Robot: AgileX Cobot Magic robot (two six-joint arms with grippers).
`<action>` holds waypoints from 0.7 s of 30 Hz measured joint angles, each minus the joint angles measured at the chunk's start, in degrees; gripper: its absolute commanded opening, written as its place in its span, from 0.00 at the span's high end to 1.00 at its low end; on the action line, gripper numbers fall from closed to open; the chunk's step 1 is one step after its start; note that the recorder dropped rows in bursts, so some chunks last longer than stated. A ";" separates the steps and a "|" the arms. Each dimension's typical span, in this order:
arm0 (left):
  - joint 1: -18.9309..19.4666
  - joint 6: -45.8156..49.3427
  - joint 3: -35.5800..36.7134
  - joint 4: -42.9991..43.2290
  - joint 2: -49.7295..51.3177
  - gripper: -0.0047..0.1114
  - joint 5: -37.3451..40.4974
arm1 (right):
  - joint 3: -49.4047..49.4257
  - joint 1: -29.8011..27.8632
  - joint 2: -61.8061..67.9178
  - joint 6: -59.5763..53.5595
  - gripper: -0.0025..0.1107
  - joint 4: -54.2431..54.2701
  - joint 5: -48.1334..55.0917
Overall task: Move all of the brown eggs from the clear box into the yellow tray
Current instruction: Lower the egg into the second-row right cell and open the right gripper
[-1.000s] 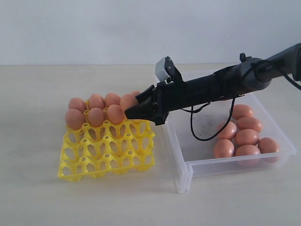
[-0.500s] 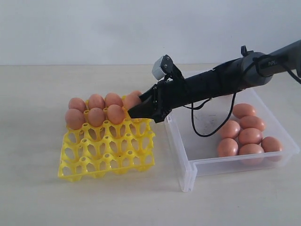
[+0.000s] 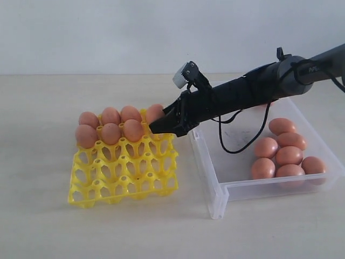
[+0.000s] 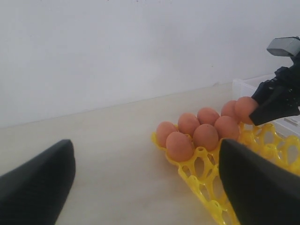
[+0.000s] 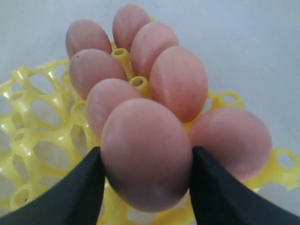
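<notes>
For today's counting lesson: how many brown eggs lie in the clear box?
7 brown eggs, bunched at the clear box's right end: one at the back, two next, one in the middle, three along the front wall. The arm may hide others.

White wall (image 3: pixel 161 32) bg — beige tabletop (image 3: pixel 32 221).

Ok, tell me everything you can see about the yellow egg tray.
The yellow tray is a bright plastic openwork grid of cups with raised pegs between. It lies flat on the pale table, left of the clear box. Seven brown eggs sit in its far cups, four behind, three in front; the nearer rows are empty. The right gripper holds an eighth egg over the second row.
</notes>
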 measured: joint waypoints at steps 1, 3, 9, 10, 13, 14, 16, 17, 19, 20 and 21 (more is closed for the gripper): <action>0.00 0.00 0.00 0.00 0.00 0.29 0.00 | 0.00 0.00 -0.10 0.63 0.98 -0.41 0.00; 0.00 0.00 0.00 0.00 0.00 0.29 0.00 | -0.09 0.00 -0.14 1.15 0.98 -1.14 0.11; 0.00 0.00 0.00 0.00 0.00 0.29 0.00 | -0.09 1.18 -0.38 2.18 0.98 -3.49 -1.70; 0.00 0.00 0.00 0.00 0.00 0.29 0.00 | -0.09 1.70 -0.54 2.46 0.98 -3.93 -2.58; 0.00 0.00 0.00 0.00 0.00 0.29 0.00 | -0.09 3.36 -0.76 3.77 0.94 -4.99 -7.75; 0.00 0.00 0.00 0.00 0.00 0.29 0.00 | -0.09 3.36 -0.76 3.88 0.86 -4.99 -7.97; 0.00 0.00 0.00 0.00 0.00 0.29 0.00 | -0.09 3.36 -0.76 4.47 0.65 -4.99 -8.35; 0.00 0.00 0.00 0.00 0.00 0.29 0.00 | -0.09 3.36 -0.76 4.57 0.55 -4.99 -8.35; 0.00 0.00 0.00 0.00 0.00 0.29 0.00 | -0.09 3.36 -0.76 4.99 0.40 -4.99 -8.59; 0.00 0.00 0.00 0.00 0.00 0.29 0.00 | -0.09 3.46 -0.87 5.23 0.38 -4.89 -9.08; 0.00 0.00 0.00 0.00 0.00 0.29 0.00 | -0.09 3.46 -0.80 5.51 0.38 -4.90 -9.96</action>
